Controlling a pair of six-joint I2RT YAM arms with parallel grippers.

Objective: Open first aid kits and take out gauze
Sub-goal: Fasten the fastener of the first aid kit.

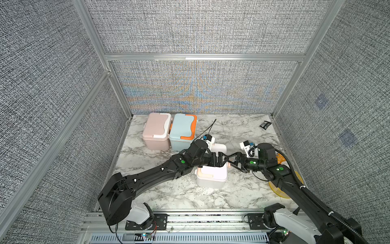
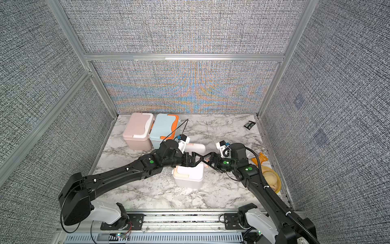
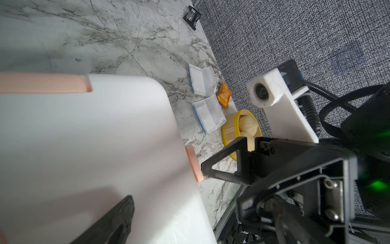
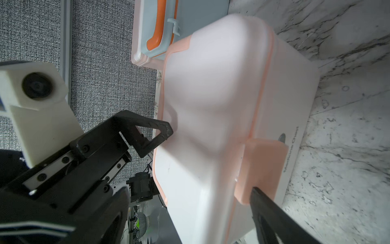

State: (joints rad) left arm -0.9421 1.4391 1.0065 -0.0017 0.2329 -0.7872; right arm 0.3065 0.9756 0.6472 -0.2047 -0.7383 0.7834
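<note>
**White kit attended by both grippers; two gauze pads lying outside the kits**

The marble table (image 1: 168, 196) is enclosed by grey fabric panels (image 1: 52, 84). The pink kit (image 1: 156, 131) and the blue kit (image 1: 182, 131) are found touching side by side at the back left, lids shut. The white kit (image 1: 212, 176) is set apart, nearer the middle. Whether its lid is fully seated cannot be told.

The left gripper (image 1: 221, 161) is held over that lid with jaws spread. One finger (image 4: 168, 132) is laid against the lid beside the peach handle (image 3: 42, 82), and nothing is clasped. The right gripper (image 1: 233, 162) is presented at the kit's right side with jaws wide apart. One fingertip (image 3: 205, 169) is just beside the peach side latch (image 3: 194, 164), and nothing is gripped.

A yellow basket (image 3: 242, 111) is noted by the right wall. A gauze pad (image 3: 203, 81) and a second gauze pad (image 3: 209, 115) are seen flat on the table between the white kit and that wall. An orange packet (image 3: 224, 96) is just beside them. A black packet (image 1: 265, 124) is recorded in the back right corner.
</note>
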